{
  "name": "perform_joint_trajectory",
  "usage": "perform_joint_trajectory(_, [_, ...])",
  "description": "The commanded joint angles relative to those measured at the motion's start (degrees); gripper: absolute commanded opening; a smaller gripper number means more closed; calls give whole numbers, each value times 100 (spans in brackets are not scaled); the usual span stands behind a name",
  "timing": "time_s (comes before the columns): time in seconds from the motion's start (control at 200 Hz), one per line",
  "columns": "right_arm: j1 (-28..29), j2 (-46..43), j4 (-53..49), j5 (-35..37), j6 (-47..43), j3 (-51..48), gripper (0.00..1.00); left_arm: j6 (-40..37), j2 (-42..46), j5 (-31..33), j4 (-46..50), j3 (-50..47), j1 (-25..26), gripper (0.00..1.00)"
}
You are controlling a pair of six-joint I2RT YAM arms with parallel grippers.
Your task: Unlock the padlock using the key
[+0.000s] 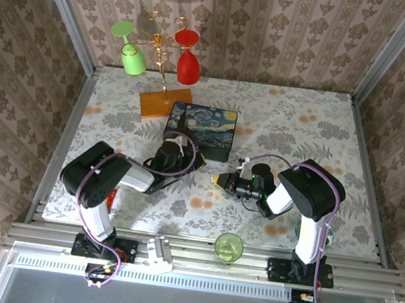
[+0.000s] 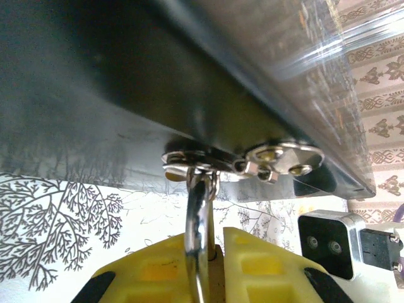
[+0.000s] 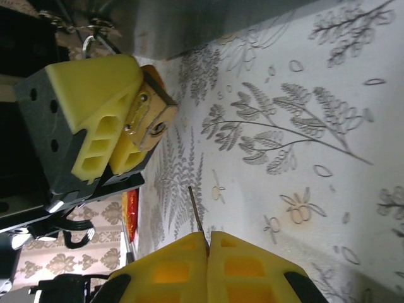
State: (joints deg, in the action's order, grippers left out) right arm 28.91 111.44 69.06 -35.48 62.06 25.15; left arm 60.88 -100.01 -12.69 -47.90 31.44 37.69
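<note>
Floral table (image 1: 303, 127), padlock (image 3: 148, 117) clamped, key (image 3: 196, 211) pinched

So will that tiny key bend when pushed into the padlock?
Probably stiff: the key looks like thin metal. It might twist, since the right end effector pinches only one end. The padlock, clamped in the left end effector, likely won't swing.

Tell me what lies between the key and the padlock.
The stretch is bare: in the right wrist view, just floral table covering lies between the key in the right gripper and the padlock.
</note>
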Motion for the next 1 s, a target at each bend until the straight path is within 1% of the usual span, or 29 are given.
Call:
perform_joint_trajectory(0.0, [-6,66,499,-374,95,69,0,266,174,-195,-695,-26,-52,0])
perform_joint_trajectory(0.285, [-13,-25,481,-420,441,347,0,400,184,-267,-913,-24,-36,0])
perform_joint_trajectory(0.41, [-13,182,548,-373,609,436,0,670,49,-319,-1316,-81,-42,0])
perform_joint_trajectory(0.535, [-14,110,589,-240,575,345,0,891,-128,-416,-1703,-172,-102,0])
perform_joint_trajectory(0.635, [-15,78,616,-272,564,380,0,805,-107,-427,-1615,-188,-113,0])
perform_joint_trajectory(0.995, [-60,-43,638,-246,544,460,0,882,-142,-400,-1866,-332,-104,0])
